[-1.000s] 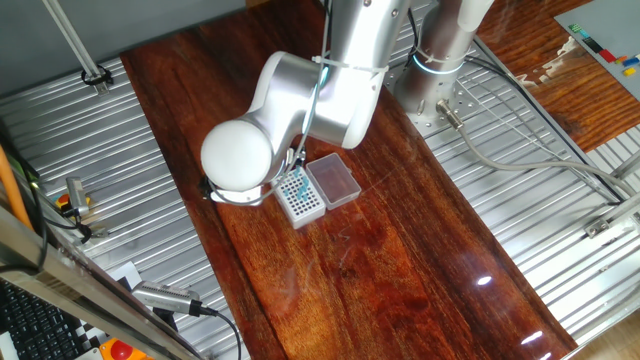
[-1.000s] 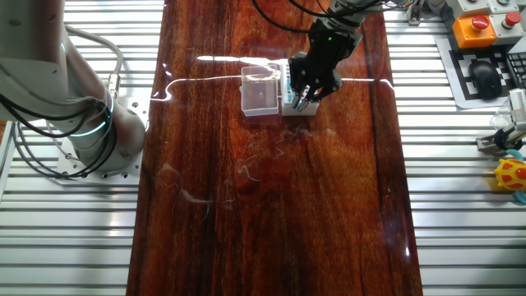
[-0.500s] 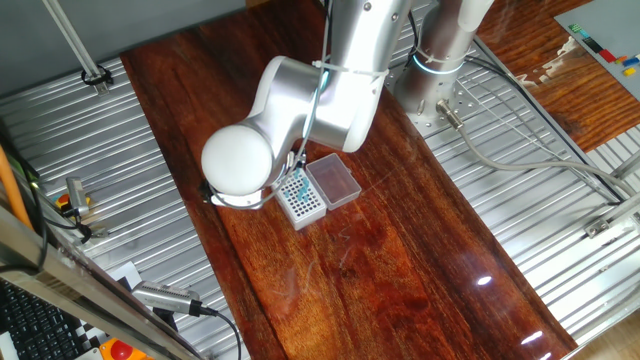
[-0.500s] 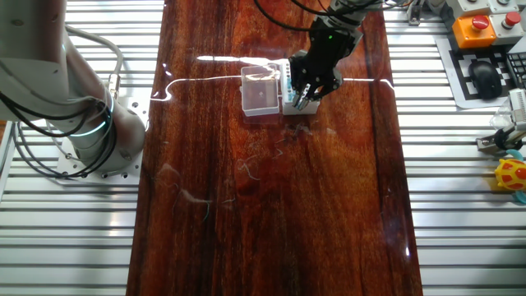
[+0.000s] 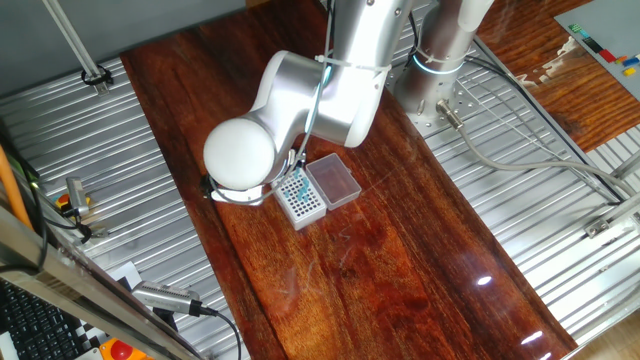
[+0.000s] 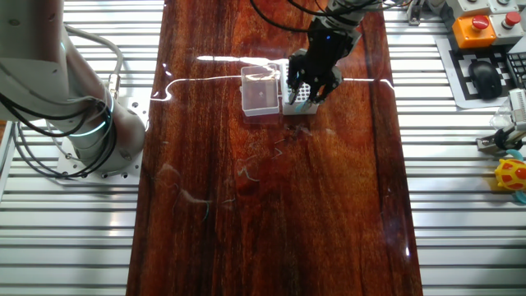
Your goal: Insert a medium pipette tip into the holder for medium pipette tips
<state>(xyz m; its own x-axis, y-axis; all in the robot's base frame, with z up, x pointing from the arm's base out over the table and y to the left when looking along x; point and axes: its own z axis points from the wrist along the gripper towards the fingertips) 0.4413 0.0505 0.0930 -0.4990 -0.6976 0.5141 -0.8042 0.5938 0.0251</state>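
Jaws about as high as before.

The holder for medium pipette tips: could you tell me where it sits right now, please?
The holder for medium pipette tips sits on the wooden table, directly under the gripper, with its open clear lid lying flat beside it on the side toward the arm's base.

gripper (image 6: pixel 307 87) low over holder (image 6: pixel 301 100), open lid (image 6: pixel 261 94) beside it, bare wood table (image 6: pixel 271 214) in front
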